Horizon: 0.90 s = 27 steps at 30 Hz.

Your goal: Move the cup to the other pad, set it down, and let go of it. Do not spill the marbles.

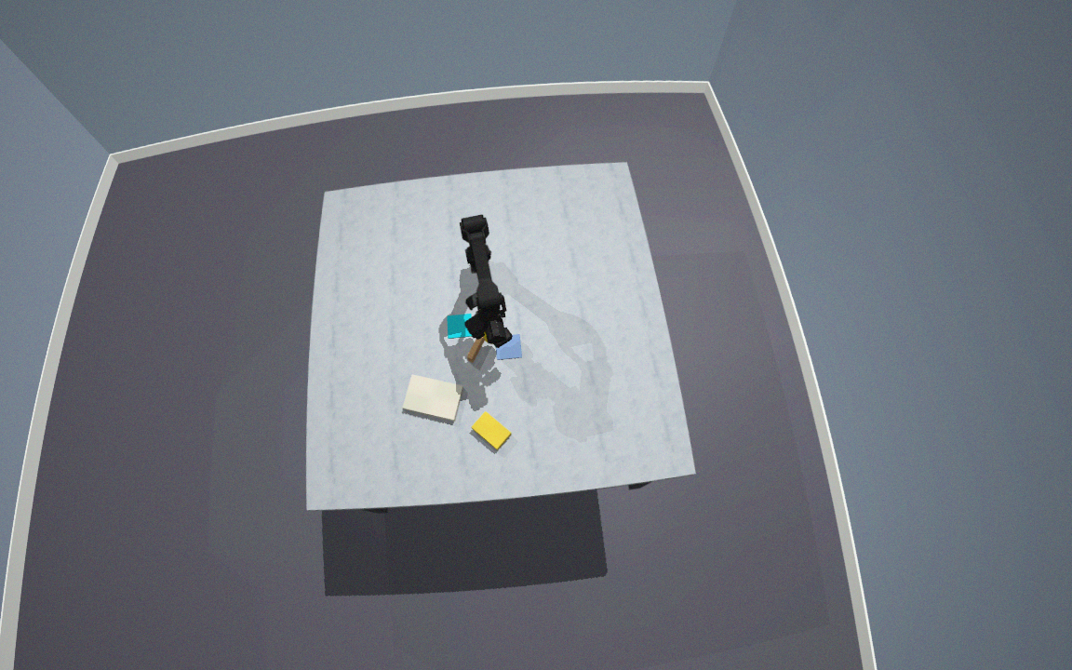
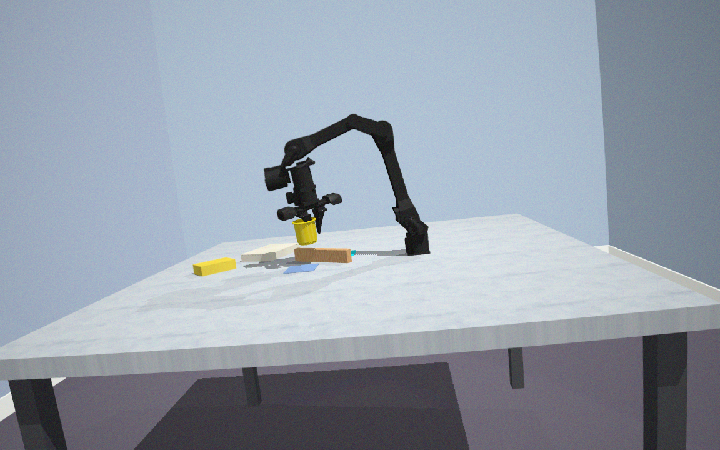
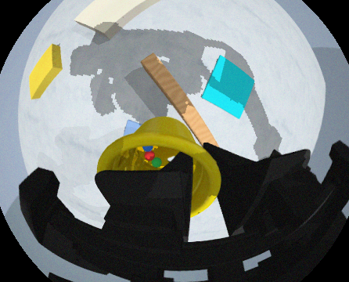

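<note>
The yellow cup [image 2: 305, 231] [image 3: 163, 127] hangs in the air, slightly tilted, above the table near the blue pad and the wooden bar. My gripper [image 2: 313, 225] [image 3: 196, 147] is shut on the cup's wall, one finger inside the rim and one outside. Inside the cup I see a blue marble [image 3: 147, 149], a red marble [image 3: 149, 156] and a green marble [image 3: 156, 162]; fingers hide part of the inside. The blue pad [image 1: 510, 348] [image 2: 301, 269] [image 3: 131, 127] bears nothing. The cyan pad [image 1: 458, 326] [image 2: 354, 252] [image 3: 233, 86] lies beside the bar, partly hidden in the top and exterior views.
The wooden bar [image 1: 475, 350] [image 2: 323, 255] [image 3: 174, 90] stands between the two pads. A cream block [image 1: 432, 398] [image 2: 267, 252] [image 3: 112, 16] and a yellow block [image 1: 490, 430] [image 2: 214, 267] [image 3: 45, 74] lie farther from the arm's base.
</note>
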Tool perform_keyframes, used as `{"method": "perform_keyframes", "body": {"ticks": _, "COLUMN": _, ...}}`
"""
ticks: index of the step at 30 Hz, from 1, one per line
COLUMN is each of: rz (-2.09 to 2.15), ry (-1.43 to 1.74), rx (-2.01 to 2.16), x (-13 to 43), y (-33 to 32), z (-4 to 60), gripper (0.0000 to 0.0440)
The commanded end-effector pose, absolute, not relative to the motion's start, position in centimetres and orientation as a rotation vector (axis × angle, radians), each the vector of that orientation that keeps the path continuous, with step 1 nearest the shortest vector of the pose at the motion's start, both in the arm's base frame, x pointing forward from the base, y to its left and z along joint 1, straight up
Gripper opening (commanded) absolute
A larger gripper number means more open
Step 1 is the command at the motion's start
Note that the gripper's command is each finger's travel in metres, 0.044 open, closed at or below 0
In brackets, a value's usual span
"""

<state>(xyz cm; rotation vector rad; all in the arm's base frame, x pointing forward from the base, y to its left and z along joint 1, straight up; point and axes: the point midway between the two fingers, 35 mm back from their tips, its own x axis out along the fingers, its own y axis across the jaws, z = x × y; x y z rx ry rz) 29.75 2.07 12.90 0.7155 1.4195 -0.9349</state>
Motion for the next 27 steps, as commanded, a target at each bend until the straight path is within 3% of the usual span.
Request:
{"method": "perform_keyframes", "body": {"ticks": 1, "rz": -0.949, "ry": 1.399, "rx": 0.754, "x": 29.7, "y": 1.3, "z": 13.5, "gripper": 0.0}}
{"method": "perform_keyframes", "body": {"ticks": 27, "rz": -1.043, "ry": 1.241, "rx": 0.938, "x": 28.3, "y": -5.1, "z": 14.0, "gripper": 0.0}}
